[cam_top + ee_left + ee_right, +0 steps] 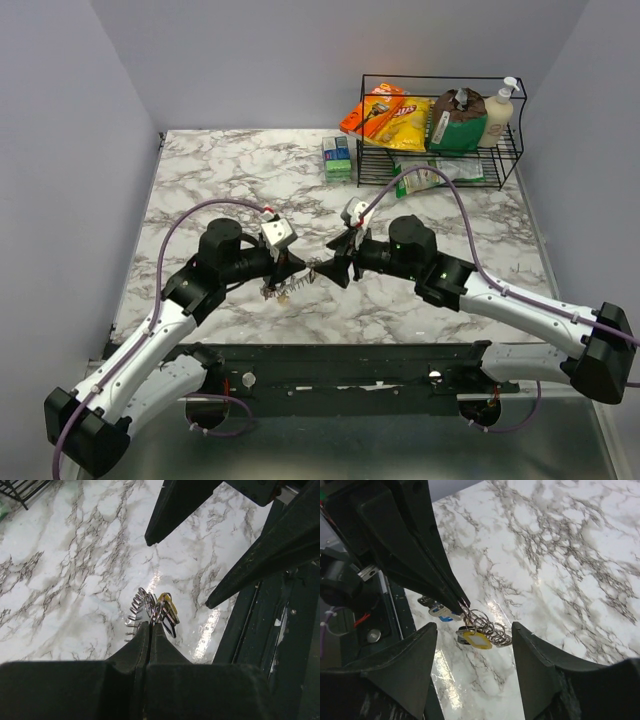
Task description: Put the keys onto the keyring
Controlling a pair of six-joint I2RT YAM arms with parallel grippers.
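Observation:
My left gripper (297, 268) is shut on the keyring (481, 618), a bunch of thin silver wire loops hanging well above the marble. In the left wrist view its pressed-together fingertips (150, 626) pinch the ring with the keys (161, 611) fanned just beyond. A yellow-headed key (477, 639) and a blue-headed key (441, 613) dangle from the bunch. My right gripper (336, 264) faces the left one with its jaws open, one finger (412, 662) on each side of the hanging bunch, touching nothing.
A black wire rack (440, 160) with snack bags and a soap bottle stands at the back right. A small green and blue box (338, 157) sits left of it. The table's dark front rail (260, 645) lies under the grippers.

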